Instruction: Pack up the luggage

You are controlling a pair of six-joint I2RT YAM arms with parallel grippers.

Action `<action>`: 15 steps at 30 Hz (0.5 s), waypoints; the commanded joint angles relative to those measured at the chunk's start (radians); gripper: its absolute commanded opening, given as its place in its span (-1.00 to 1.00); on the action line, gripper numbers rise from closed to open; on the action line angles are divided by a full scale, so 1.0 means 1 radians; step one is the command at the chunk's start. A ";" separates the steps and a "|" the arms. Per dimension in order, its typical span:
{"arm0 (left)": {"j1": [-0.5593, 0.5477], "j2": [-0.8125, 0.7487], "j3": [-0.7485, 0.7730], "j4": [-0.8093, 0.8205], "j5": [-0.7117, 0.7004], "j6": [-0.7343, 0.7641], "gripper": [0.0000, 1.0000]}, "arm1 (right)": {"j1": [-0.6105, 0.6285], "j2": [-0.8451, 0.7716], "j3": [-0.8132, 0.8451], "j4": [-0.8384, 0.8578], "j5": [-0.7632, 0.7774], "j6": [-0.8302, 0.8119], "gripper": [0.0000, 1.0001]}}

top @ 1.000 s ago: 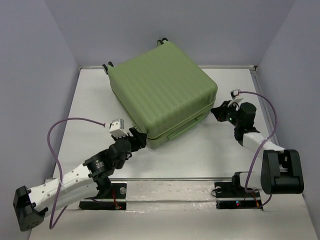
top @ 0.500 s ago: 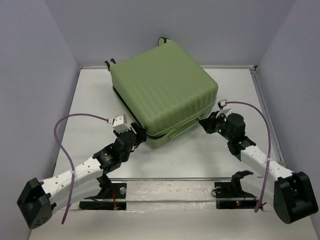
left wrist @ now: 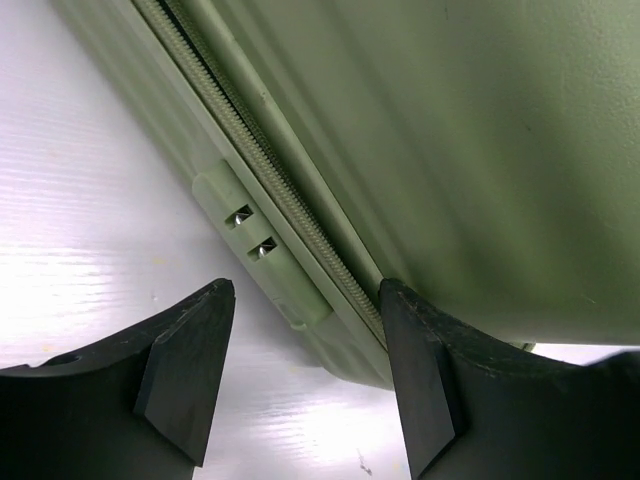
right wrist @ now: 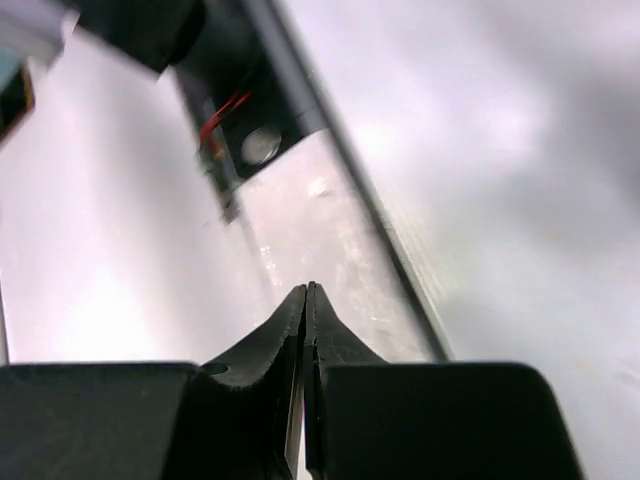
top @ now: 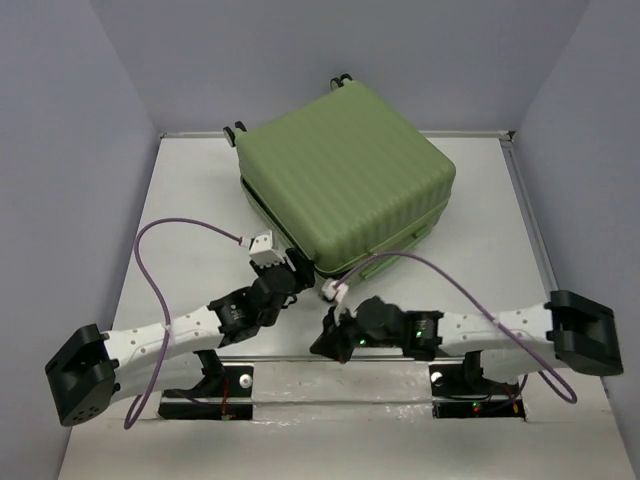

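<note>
The luggage (top: 345, 170), a big light-green ribbed suitcase, lies closed on the table with its black wheels (top: 340, 80) at the far side. My left gripper (top: 300, 268) is open at its near corner. In the left wrist view the luggage (left wrist: 450, 150) fills the upper frame, and the left gripper (left wrist: 307, 290) straddles the corner below the zip seam (left wrist: 270, 190); the right finger touches the shell. My right gripper (top: 322, 345) is shut and empty, low over the near middle of the table, away from the luggage. The right wrist view shows the gripper (right wrist: 307, 288) with its tips pressed together.
A small lock block with two metal pulls (left wrist: 250, 230) sits on the seam near the left fingers. The table's front rail (right wrist: 340, 170) and the left arm's base mount (right wrist: 235, 130) lie just ahead of the right gripper. Walls (top: 80, 150) enclose the table.
The luggage slid right while the left gripper stayed at its near corner. The right arm swung from the luggage's right side across to the near middle of the table.
</note>
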 commanded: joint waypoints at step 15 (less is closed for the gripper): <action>0.364 -0.055 0.404 -0.083 0.263 0.149 0.95 | 0.099 -0.252 0.047 -0.248 0.467 0.021 -0.84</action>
